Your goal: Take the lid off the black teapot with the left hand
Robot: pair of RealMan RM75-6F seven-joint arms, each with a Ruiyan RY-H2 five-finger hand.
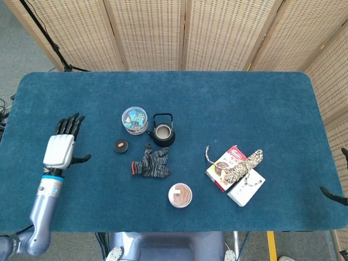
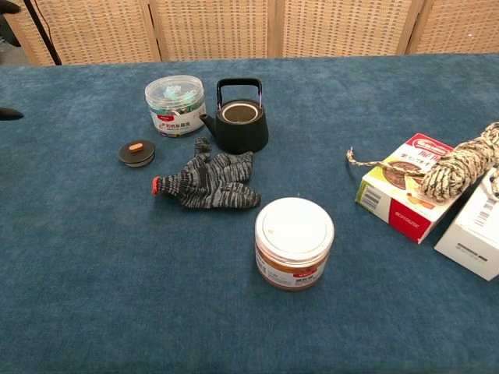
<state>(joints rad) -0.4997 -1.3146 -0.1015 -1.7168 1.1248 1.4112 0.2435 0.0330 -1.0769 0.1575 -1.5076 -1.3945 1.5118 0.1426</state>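
Note:
The black teapot (image 1: 162,132) (image 2: 241,125) stands upright near the table's middle, its mouth uncovered. Its small black lid (image 1: 120,145) (image 2: 136,152), with an orange knob, lies flat on the blue cloth to the left of the pot. My left hand (image 1: 61,147) hovers far to the left of the lid, holding nothing, its fingers spread. In the chest view only dark fingertips (image 2: 8,114) of it show at the left edge. Of my right hand (image 1: 333,194) only dark tips show at the right edge of the head view.
A clear plastic jar (image 2: 175,104) stands just left of the teapot. A grey knit glove (image 2: 209,181) lies in front of it. A white-lidded jar (image 2: 294,241) sits nearer. A red box (image 2: 404,187), a rope bundle (image 2: 460,169) and a white box (image 2: 474,230) are at the right.

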